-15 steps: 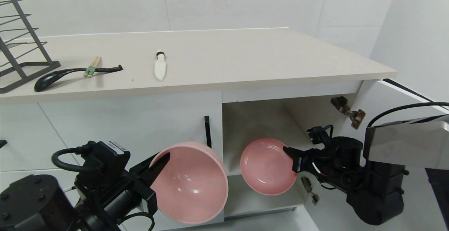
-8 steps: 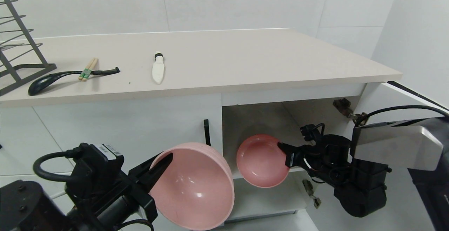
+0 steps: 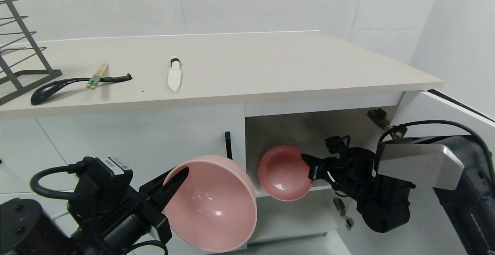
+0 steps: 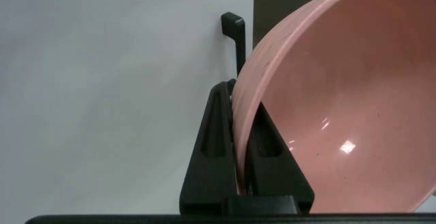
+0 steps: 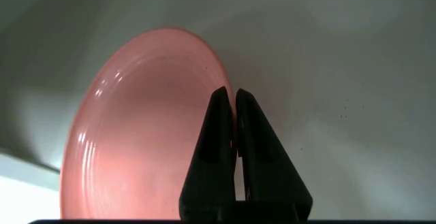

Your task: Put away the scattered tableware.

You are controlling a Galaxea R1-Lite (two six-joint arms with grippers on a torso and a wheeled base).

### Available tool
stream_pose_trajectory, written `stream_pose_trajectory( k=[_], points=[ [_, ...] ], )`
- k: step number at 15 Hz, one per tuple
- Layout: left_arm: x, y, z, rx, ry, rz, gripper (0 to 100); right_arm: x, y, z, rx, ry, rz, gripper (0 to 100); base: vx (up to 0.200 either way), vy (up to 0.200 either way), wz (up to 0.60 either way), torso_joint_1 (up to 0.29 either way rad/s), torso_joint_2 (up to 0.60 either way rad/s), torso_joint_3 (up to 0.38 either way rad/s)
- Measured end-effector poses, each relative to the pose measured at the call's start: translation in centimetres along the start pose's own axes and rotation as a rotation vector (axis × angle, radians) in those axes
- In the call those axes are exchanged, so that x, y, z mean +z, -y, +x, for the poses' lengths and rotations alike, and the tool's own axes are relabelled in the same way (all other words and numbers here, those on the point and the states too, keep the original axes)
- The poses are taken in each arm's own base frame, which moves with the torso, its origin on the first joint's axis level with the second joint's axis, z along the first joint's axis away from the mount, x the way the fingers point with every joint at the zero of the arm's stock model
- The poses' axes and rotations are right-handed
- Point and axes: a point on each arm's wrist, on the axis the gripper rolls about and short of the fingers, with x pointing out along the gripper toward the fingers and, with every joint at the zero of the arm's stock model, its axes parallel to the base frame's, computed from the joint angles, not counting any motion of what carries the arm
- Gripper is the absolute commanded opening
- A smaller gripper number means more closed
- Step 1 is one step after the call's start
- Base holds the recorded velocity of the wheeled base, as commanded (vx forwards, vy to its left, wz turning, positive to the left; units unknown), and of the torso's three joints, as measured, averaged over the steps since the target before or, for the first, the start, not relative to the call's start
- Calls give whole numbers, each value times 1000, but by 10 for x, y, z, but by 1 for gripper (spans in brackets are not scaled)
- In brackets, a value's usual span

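— Starting at the left gripper (image 3: 176, 177), what was recorded?
— Its fingers were pinching the rim of the large pink bowl (image 3: 216, 208), one finger inside and one outside. The bowl was held on edge, its hollow turned toward the head view. It was in front of the closed cabinet door (image 3: 154, 139) and just beside that door's black handle (image 3: 228, 144).
— And the right gripper (image 3: 307, 161)?
— It was clamped onto the rim of the pink plate (image 3: 282, 171). The plate stood tilted on edge at the mouth of the open cabinet compartment (image 3: 286, 131). Whether it touched anything inside could not be determined. The compartment's own door (image 3: 444, 110) stood swung open on the right.
— Remaining tableware?
— On the countertop (image 3: 290, 61) lay a black spoon (image 3: 48, 89) with a pair of chopsticks (image 3: 96, 76) crossing its handle. A white knife (image 3: 174, 76) lay apart to their right. A wire rack (image 3: 19, 53) stood at the counter's left end.
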Motion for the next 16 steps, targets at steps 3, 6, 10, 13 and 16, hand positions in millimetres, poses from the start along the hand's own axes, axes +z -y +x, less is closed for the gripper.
stream_pose_trajectory(
  k=[3, 6, 10, 13, 16],
  points=[
    [0, 0, 0, 0, -1, 0, 0, 3, 3, 11, -49, 48, 60, 0, 0, 0, 0, 0, 0, 0],
    [-1, 0, 0, -1, -4, -1, 0, 1, 0, 23, -74, 85, 96, 0, 0, 0, 0, 0, 0, 0],
    [-1, 0, 1, -1, -6, 0, 0, -11, -6, 31, -86, 78, 97, 0, 0, 0, 0, 0, 0, 0],
    [-1, 0, 1, -1, -7, 0, 0, -15, -7, 35, -110, 89, 119, 0, 0, 0, 0, 0, 0, 0],
    [-1, 0, 1, -1, -8, 0, 0, -16, -6, 42, -147, 120, 138, 0, 0, 0, 0, 0, 0, 0]
  ],
)
